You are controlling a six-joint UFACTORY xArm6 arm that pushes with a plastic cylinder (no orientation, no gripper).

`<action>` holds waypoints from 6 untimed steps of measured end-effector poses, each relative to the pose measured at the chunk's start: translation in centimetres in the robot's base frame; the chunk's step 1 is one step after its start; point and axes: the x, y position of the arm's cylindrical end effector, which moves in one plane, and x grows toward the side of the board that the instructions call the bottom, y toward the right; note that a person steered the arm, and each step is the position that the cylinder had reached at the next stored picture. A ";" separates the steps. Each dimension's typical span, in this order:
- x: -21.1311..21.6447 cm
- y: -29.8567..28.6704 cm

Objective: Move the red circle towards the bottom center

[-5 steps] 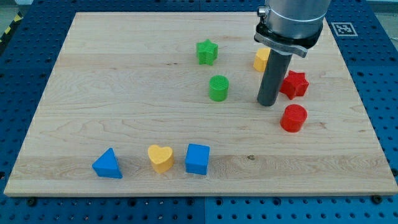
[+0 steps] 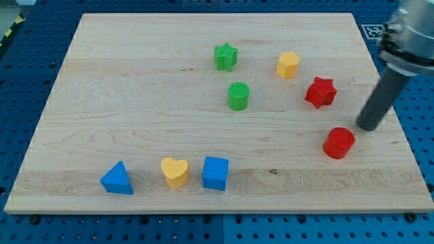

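The red circle (image 2: pixel 338 143) lies on the wooden board (image 2: pixel 135 122) at the view's lower right. My tip (image 2: pixel 369 127) stands just to its upper right, close to it but apart, near the board's right edge. The red star (image 2: pixel 320 92) lies above and a little left of the red circle.
A yellow hexagon (image 2: pixel 288 64) lies up and left of the red star. A green star (image 2: pixel 226 56) and a green circle (image 2: pixel 239 95) lie near the top centre. A blue triangle (image 2: pixel 117 178), a yellow heart (image 2: pixel 175 171) and a blue cube (image 2: pixel 215 173) sit in a row at the bottom left.
My tip has moved from left of the red star to the right side of the board. The red circle has shifted down and to the right.
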 end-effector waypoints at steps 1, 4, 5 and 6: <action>1.8 -0.5; 5.2 -9.8; 5.7 -9.9; 6.8 -7.5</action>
